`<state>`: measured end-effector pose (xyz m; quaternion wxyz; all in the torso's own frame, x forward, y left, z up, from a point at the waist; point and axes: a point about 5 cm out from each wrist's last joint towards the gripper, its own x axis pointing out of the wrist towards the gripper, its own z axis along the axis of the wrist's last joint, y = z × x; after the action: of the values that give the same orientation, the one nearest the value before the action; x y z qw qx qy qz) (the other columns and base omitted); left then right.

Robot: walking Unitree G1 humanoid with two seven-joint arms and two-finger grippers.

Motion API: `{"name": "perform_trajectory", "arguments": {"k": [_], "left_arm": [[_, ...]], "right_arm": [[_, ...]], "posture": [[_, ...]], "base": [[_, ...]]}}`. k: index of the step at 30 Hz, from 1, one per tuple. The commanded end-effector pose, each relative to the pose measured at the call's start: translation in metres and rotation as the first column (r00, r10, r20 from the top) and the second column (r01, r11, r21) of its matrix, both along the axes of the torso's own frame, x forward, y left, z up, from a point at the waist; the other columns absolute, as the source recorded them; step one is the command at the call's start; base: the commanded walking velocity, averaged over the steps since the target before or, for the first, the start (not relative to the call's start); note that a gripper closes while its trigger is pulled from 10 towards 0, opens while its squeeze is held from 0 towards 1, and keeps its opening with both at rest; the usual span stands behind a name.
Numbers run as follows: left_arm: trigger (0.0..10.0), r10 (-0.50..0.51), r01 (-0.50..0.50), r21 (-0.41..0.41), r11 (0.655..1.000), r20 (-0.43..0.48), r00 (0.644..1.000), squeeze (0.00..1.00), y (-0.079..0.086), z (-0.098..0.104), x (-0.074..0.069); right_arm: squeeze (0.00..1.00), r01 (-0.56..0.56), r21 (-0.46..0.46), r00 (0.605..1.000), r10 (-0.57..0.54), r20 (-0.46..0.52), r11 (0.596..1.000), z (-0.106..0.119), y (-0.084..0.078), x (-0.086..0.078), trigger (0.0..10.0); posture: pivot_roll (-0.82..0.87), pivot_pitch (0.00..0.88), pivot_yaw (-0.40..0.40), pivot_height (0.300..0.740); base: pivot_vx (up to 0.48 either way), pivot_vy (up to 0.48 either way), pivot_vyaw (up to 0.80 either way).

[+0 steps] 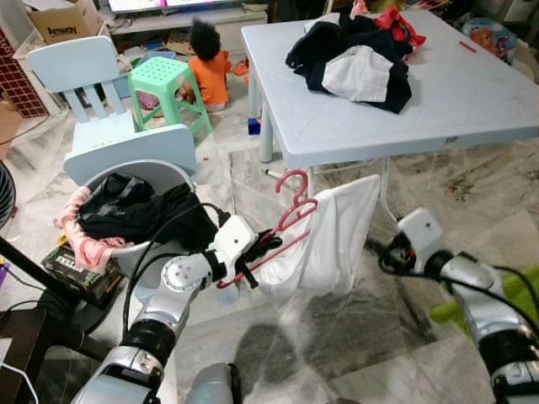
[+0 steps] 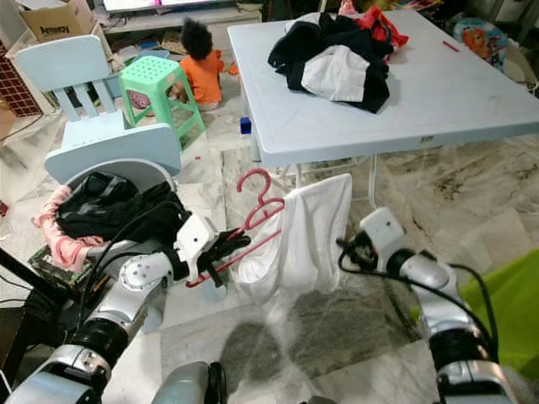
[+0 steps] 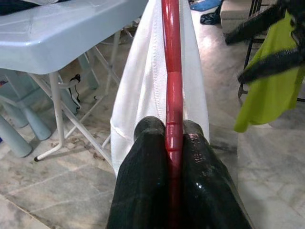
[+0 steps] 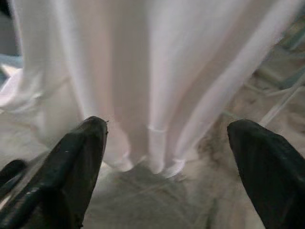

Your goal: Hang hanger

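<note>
The red hanger (image 1: 290, 215), draped with a white garment (image 1: 324, 240), is clamped by the left gripper (image 3: 174, 143) near the table (image 1: 472, 109). The right gripper (image 4: 167, 143) is held open beside the cloth. Fitting the garment onto the hanger is judged under way; the right gripper must take hold of the garment next.

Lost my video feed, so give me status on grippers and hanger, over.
Left gripper shut on red hanger, white garment draped on it. Right gripper open facing garment. Table edge close ahead.

Left gripper (image 3: 174, 138) jaws clamped; right gripper (image 4: 167, 143) jaws spread (both arms raised).
</note>
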<state>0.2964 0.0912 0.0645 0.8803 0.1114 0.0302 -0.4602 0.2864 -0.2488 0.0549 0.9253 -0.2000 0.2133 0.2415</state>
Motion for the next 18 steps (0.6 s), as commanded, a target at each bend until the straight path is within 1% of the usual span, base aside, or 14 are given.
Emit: {"name": "perform_trajectory", "arguments": {"k": [1, 2, 3, 4, 5, 6, 7, 9, 10, 11, 14, 16, 17, 18], "left_arm": [[0.0, -0.013, 0.016, -0.045, 0.999, 0.083, 0.996, 0.00, -0.003, 0.022, 0.008], [0.0, -0.019, 0.024, -0.053, 0.998, 0.091, 0.996, 0.00, -0.004, 0.026, 0.008], [0.0, -0.025, 0.031, -0.060, 0.998, 0.098, 0.995, 0.00, -0.006, 0.029, 0.008], [0.0, -0.030, 0.037, -0.064, 0.997, 0.102, 0.994, 0.00, -0.007, 0.030, 0.008], [0.0, -0.030, 0.037, -0.064, 0.997, 0.102, 0.994, 0.00, -0.007, 0.030, 0.008], [0.0, -0.036, 0.044, -0.067, 0.997, 0.105, 0.994, 0.00, -0.008, 0.031, 0.007], [0.0, -0.036, 0.044, -0.067, 0.997, 0.105, 0.994, 0.00, -0.008, 0.031, 0.007], [0.0, -0.047, 0.054, -0.067, 0.996, 0.106, 0.993, 0.00, -0.010, 0.031, 0.005], [0.0, -0.047, 0.054, -0.067, 0.996, 0.106, 0.993, 0.00, -0.010, 0.031, 0.005], [0.0, -0.052, 0.059, -0.063, 0.996, 0.106, 0.993, 0.00, -0.010, 0.031, 0.004], [0.0, -0.052, 0.059, -0.063, 0.996, 0.106, 0.993, 0.00, -0.010, 0.031, 0.004], [0.0, -0.056, 0.062, -0.061, 0.996, 0.107, 0.993, 0.00, -0.011, 0.031, 0.004], [0.0, -0.062, 0.069, -0.062, 0.996, 0.109, 0.992, 0.00, -0.012, 0.032, 0.003], [0.0, -0.069, 0.076, -0.067, 0.995, 0.112, 0.991, 0.00, -0.014, 0.034, 0.003]], "right_arm": [[0.75, -0.034, 0.017, 0.999, 0.034, -0.026, 0.999, -0.004, 0.010, -0.002, 10.0], [0.23, -0.035, 0.042, 0.999, 0.037, -0.040, 0.999, -0.008, 0.017, -0.003, 10.0], [0.00, -0.033, 0.064, 0.998, 0.036, -0.046, 0.997, -0.011, 0.024, -0.002, 10.0], [0.00, -0.024, 0.084, 0.999, 0.028, -0.044, 0.996, -0.012, 0.031, 0.000, 10.0], [0.00, -0.024, 0.084, 0.999, 0.028, -0.044, 0.996, -0.012, 0.031, 0.000, 10.0], [0.00, -0.022, 0.121, 0.999, 0.028, -0.046, 0.992, -0.013, 0.039, 0.002, 10.0], [0.00, -0.022, 0.121, 0.999, 0.028, -0.046, 0.992, -0.013, 0.039, 0.002, 10.0], [0.00, -0.031, 0.184, 0.998, 0.042, -0.053, 0.982, -0.012, 0.053, 0.004, 10.0], [0.00, -0.031, 0.184, 0.998, 0.042, -0.053, 0.982, -0.012, 0.053, 0.004, 10.0], [0.00, -0.043, 0.222, 0.996, 0.058, -0.065, 0.974, -0.012, 0.060, 0.004, 10.0], [0.00, -0.043, 0.222, 0.996, 0.058, -0.065, 0.974, -0.012, 0.060, 0.004, 10.0], [0.00, -0.048, 0.238, 0.995, 0.067, -0.071, 0.970, -0.012, 0.066, 0.005, 10.0], [0.00, -0.023, 0.233, 0.997, 0.039, -0.063, 0.972, -0.013, 0.069, 0.009, 2.1], [0.00, 0.020, 0.227, 0.999, -0.012, -0.033, 0.974, -0.011, 0.072, 0.016, 0.0]], "posture": [[-0.04, 0.000, 0.036, 0.740], [-0.04, 0.000, 0.036, 0.740], [-0.03, 0.000, 0.035, 0.740], [-0.03, 0.000, 0.035, 0.740], [-0.03, 0.000, 0.035, 0.740], [-0.02, 0.000, 0.034, 0.740], [-0.02, 0.000, 0.034, 0.740], [-0.02, 0.000, 0.034, 0.740], [-0.02, 0.000, 0.034, 0.740], [-0.02, 0.000, 0.034, 0.740], [-0.02, 0.000, 0.034, 0.740], [-0.02, 0.000, 0.034, 0.740], [-0.02, 0.000, 0.034, 0.740], [-0.02, 0.000, 0.031, 0.740]], "base": [[0.000, 0.000, 0.00], [0.000, 0.000, 0.00], [0.000, 0.000, 0.00], [0.000, 0.000, 0.00], [0.000, 0.000, 0.00], [0.000, 0.000, 0.00], [0.000, 0.000, 0.00], [0.000, 0.000, 0.00], [0.000, 0.000, 0.00], [0.000, 0.000, 0.00], [0.000, 0.000, 0.00], [0.000, 0.000, 0.00], [0.000, 0.000, 0.00], [0.000, 0.000, 0.00]]}}
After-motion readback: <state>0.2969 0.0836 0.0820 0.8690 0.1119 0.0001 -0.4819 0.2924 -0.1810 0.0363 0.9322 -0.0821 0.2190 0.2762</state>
